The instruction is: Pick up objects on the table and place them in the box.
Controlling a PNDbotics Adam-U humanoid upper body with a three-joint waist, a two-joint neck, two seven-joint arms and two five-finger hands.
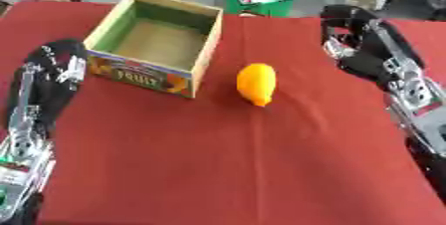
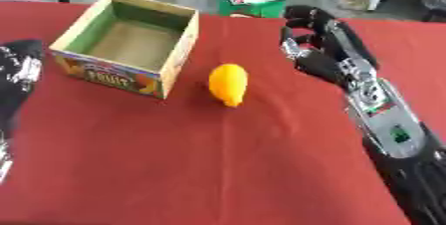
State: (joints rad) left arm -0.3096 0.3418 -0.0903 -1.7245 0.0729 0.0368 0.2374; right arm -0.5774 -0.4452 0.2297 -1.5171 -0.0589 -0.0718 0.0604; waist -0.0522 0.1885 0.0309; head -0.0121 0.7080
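An orange-yellow fruit (image 1: 257, 83) lies on the red tablecloth (image 1: 218, 159), just right of the box. The cardboard box (image 1: 202, 55) has green inner walls, a brown floor with nothing on it, and a printed fruit label on its front. My right hand (image 2: 315, 57) hovers to the right of the fruit and a little farther back, apart from it, with relaxed, slightly bent fingers that hold nothing. My left hand (image 1: 56, 64) sits at the box's left front corner, close to its wall; it shows as a black shape.
A green container (image 1: 258, 1) with a white sheet on top stands beyond the table's far edge. The red tablecloth runs under my right forearm. Bare red cloth stretches in front of the box and fruit.
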